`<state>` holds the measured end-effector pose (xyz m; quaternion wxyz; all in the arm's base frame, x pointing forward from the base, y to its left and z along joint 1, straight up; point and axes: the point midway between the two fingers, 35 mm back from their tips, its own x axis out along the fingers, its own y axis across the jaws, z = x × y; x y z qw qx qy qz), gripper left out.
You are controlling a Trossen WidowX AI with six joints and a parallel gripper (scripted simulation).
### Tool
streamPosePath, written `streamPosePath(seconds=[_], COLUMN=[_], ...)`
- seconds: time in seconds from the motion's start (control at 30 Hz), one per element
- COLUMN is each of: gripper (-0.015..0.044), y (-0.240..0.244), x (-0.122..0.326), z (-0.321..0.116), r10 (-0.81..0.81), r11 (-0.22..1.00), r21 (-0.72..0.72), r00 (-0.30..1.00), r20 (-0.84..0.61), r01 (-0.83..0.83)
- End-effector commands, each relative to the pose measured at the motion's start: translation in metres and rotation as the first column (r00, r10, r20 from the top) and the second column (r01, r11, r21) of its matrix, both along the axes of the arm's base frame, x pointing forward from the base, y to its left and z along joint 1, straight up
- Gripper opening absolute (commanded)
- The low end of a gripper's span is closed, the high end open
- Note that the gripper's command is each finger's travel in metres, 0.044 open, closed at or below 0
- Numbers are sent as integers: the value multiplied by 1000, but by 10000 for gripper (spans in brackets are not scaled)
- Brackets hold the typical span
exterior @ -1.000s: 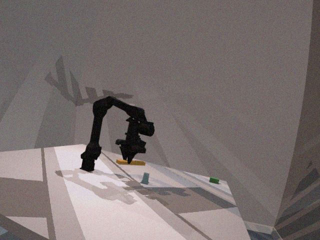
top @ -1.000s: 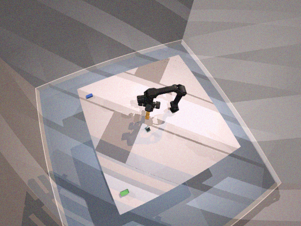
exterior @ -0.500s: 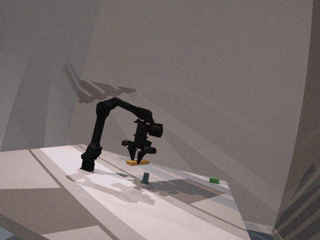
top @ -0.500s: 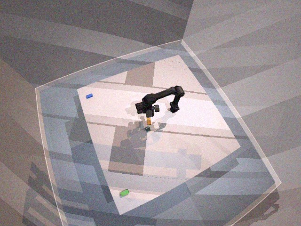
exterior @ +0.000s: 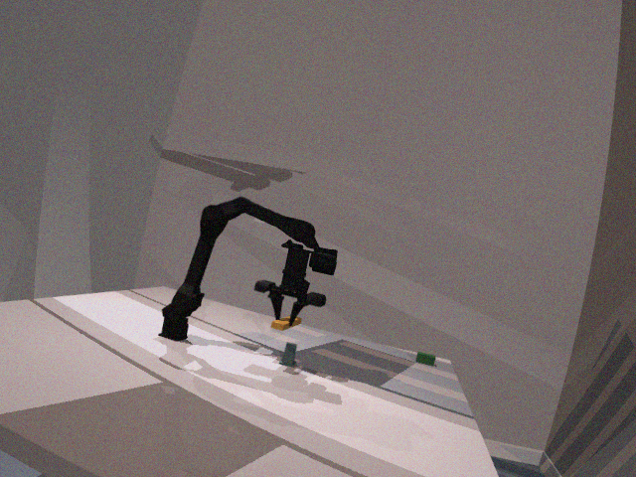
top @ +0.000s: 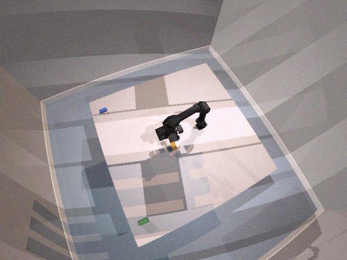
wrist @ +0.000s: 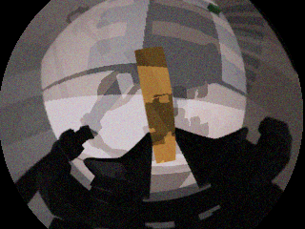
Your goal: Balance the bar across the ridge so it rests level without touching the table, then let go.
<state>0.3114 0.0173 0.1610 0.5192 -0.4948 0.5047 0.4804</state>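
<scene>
The orange bar (top: 173,145) (exterior: 279,325) (wrist: 153,81) is held in the air by my gripper (exterior: 285,322) (wrist: 162,133), which is shut on it. In the exterior view the bar looks roughly level. The wrist view shows it reaching far out ahead of the fingertips. The small teal-grey ridge (top: 169,148) (exterior: 289,354) stands on the table, lower than the bar, with a visible gap between them in the exterior view. In the top view the ridge shows just left of the bar's outer end. The fingertips are hidden in that view.
A green block (top: 143,221) (exterior: 425,358) (wrist: 213,9) lies near one corner of the table. A blue block (top: 103,110) lies near another corner, seen in the top view. Patchy shadows cross the pale table (top: 224,164).
</scene>
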Motion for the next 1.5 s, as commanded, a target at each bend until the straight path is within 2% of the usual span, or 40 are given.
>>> streamPosePath(seconds=[0.0, 0.23, 1.47], gripper=[0, 0, 0], y=[13, 31, 32], x=[8, 19, 23], z=[-1, -2, -45], r10=[68, 160, 162], r11=[998, 987, 987], r21=[1, 0, 0], r00=[998, 987, 987], r20=[-3, -3, -2], r01=[-68, -160, -162])
